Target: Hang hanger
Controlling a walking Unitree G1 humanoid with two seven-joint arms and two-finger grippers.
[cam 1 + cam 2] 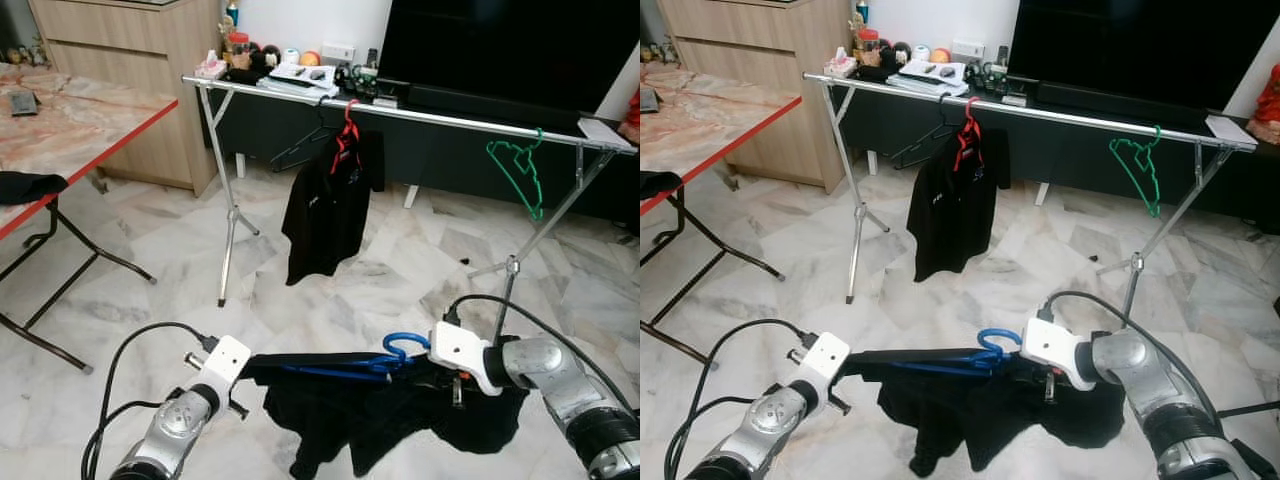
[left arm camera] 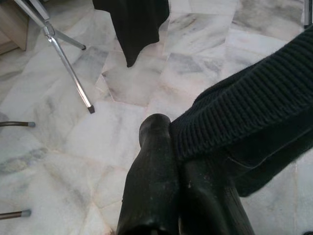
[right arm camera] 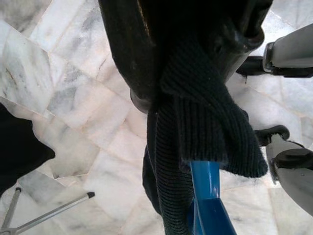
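Marble floor [image 1: 330, 290]; steel clothes rack [image 1: 420, 115] before a, seemingly, TV [image 1: 500, 45].

Home living room, marble floor [image 1: 400, 280], television [image 1: 500, 45], wooden cabinet [image 1: 130, 50], clothes rail [image 1: 450, 120]

Rack [image 1: 420, 115] ahead, table [image 1: 70, 130] left (shirt [image 1: 325, 205] hanging)

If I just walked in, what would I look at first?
Probably the black shirt on a blue hanger, stretched low between the robot's left end effector and right end effector, both pinching its cloth. Behind it, a silver clothes rail holds another black shirt on a red hanger and an empty green hanger.
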